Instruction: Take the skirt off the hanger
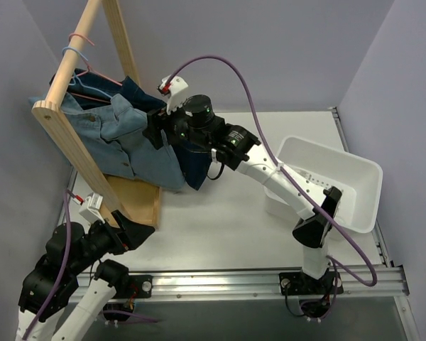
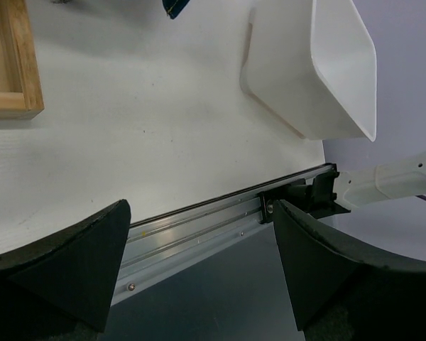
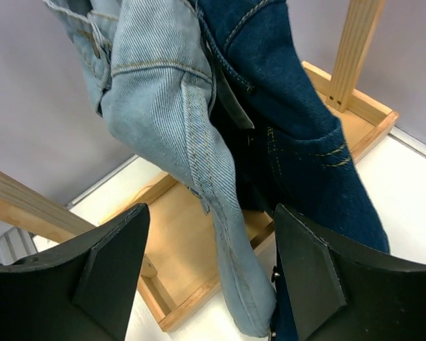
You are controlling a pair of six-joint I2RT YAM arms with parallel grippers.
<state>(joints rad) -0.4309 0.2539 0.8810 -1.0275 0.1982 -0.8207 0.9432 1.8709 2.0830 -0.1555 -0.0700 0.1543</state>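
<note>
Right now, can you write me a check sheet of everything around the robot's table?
Surface: white table, bare in the middle.
Job's things: light denim garment and dark denim garment hang on the wooden rack. The blue and pink hangers hook over its rail. I cannot tell which garment is the skirt.
Clutter: white bin on the right side.
Grippers: left gripper is open, well above the table by the near edge, holding nothing. Right gripper is open, facing the garments, not clamped.
Cables: purple cable arcs above the right arm, and another runs along the left arm.
Surroundings: plain walls, nothing else seen.
</note>
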